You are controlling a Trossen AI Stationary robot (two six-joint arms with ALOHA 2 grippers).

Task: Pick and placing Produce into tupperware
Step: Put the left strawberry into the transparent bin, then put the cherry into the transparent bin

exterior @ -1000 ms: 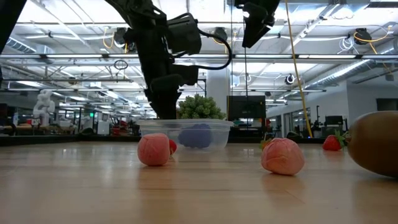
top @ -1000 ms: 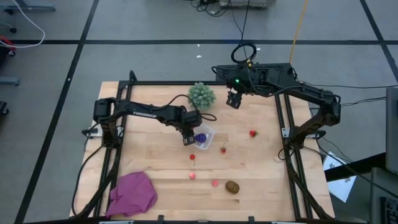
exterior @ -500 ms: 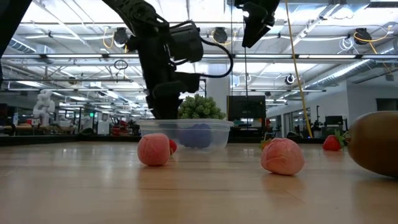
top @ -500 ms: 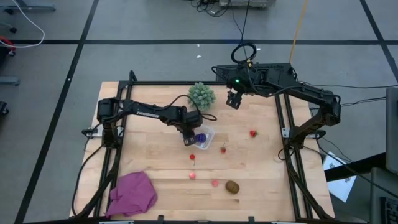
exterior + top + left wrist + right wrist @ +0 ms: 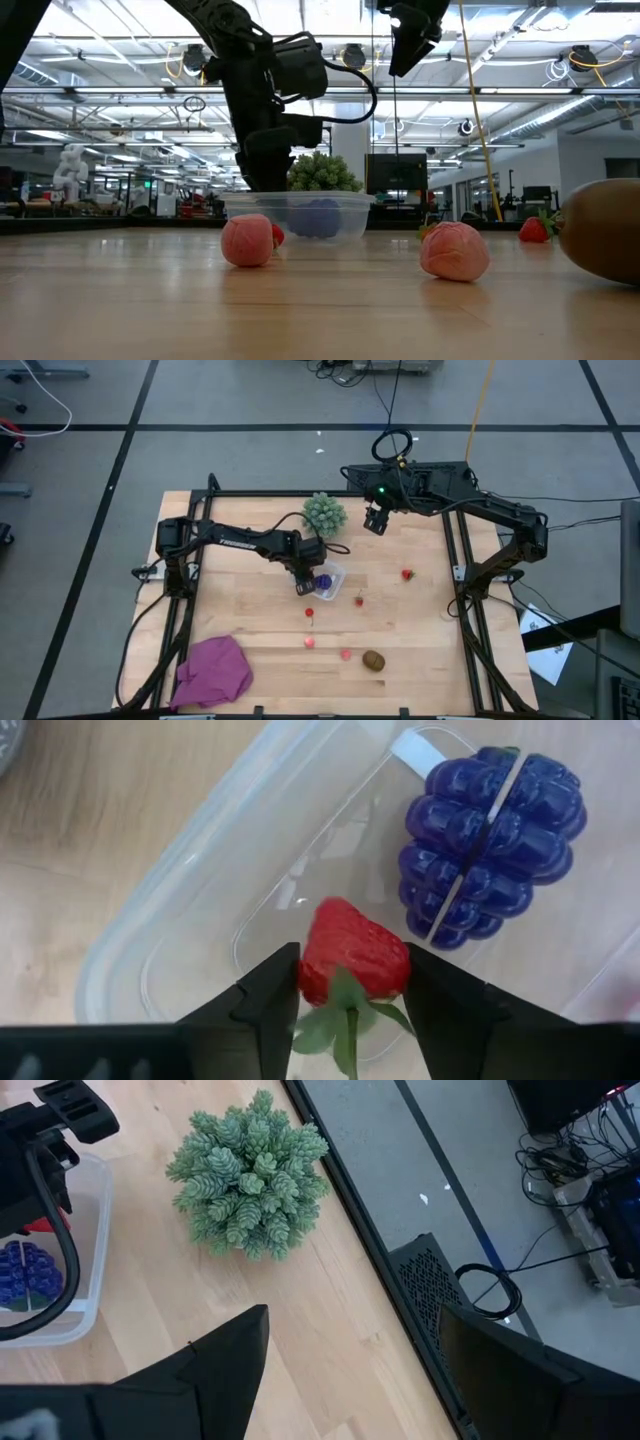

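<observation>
The clear tupperware (image 5: 330, 582) stands mid-table, with a purple berry piece (image 5: 490, 845) lying in it. My left gripper (image 5: 350, 1010) points down into the tupperware (image 5: 130, 970) with a red strawberry (image 5: 352, 955) between its fingers. Other produce rests on the wood: red pieces (image 5: 310, 613) (image 5: 359, 600) (image 5: 407, 574), pink pieces (image 5: 310, 642) (image 5: 346, 654) and a brown oval piece (image 5: 373, 660). My right gripper (image 5: 374, 522) hangs open, high over the far side of the table, with nothing between its fingers. My left gripper has the strawberry's two sides (image 5: 310, 965) between its two fingertips, coming from above and pointing steeply down. The leafy stem end (image 5: 345, 1020) faces back toward the gripper and the tip points down into the tupperware. I cannot tell whether the strawberry rests on the container's floor.
A pale-green spiky ball (image 5: 325, 513) sits just beyond the tupperware, near the table's far edge. A magenta cloth (image 5: 213, 670) lies at the near left corner. A black frame (image 5: 455, 560) runs along the table's sides. Bare wood shows between the scattered pieces.
</observation>
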